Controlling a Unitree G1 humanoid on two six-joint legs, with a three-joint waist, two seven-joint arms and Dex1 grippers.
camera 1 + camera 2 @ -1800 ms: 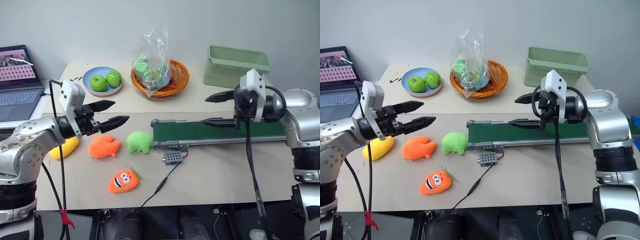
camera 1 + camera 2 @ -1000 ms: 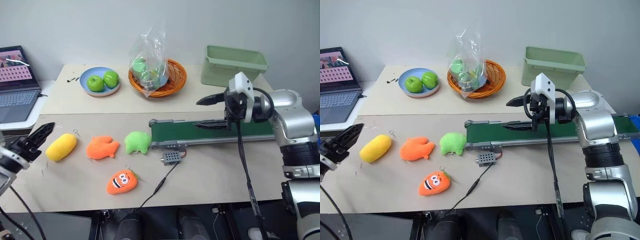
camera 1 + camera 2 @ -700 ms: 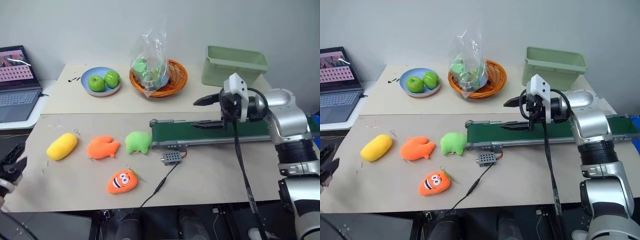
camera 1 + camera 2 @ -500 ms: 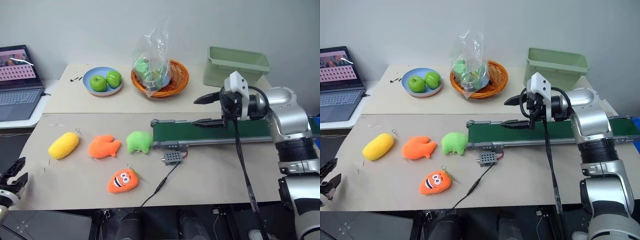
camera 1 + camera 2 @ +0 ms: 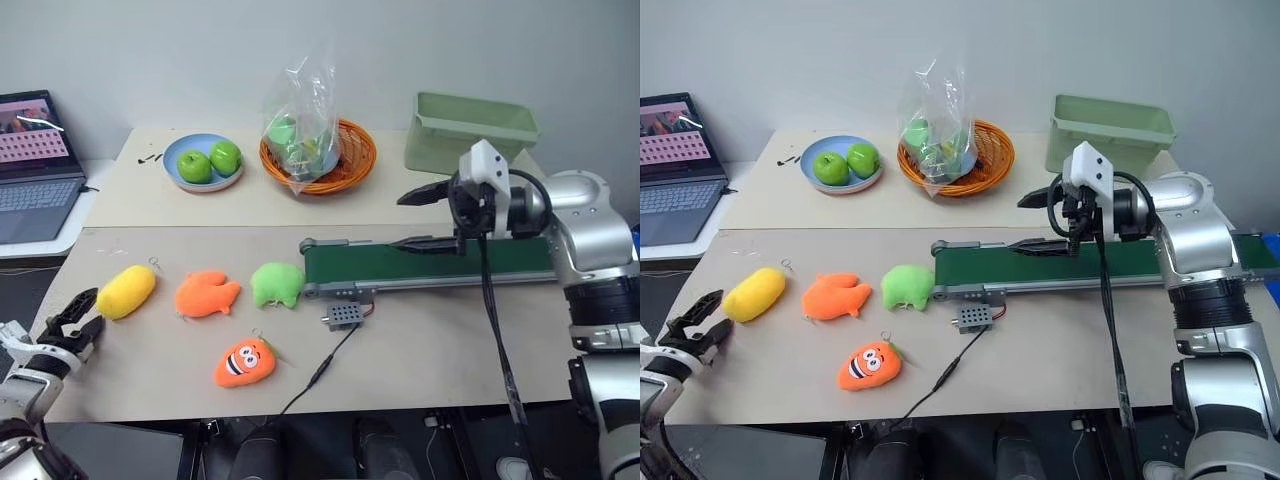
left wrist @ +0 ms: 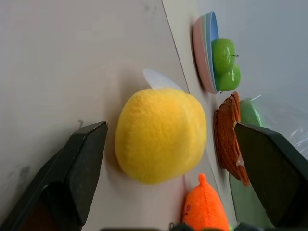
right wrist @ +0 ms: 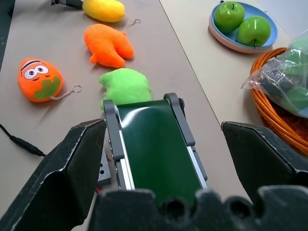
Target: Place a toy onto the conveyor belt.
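We see the yellow toy (image 5: 126,292) lying near the left edge of the table (image 5: 420,355), at the left end of a row with the orange fish plush (image 5: 206,294) and the green plush (image 5: 277,284). Our left gripper (image 5: 78,322) sits low at that edge, just short of the toy, its 2 fingers spread wide and holding nothing. Our right gripper (image 5: 428,219) hangs above the conveyor belt (image 5: 500,259), its 2 fingers also spread and empty. The carrot plush (image 5: 245,364) lies nearer the front edge.
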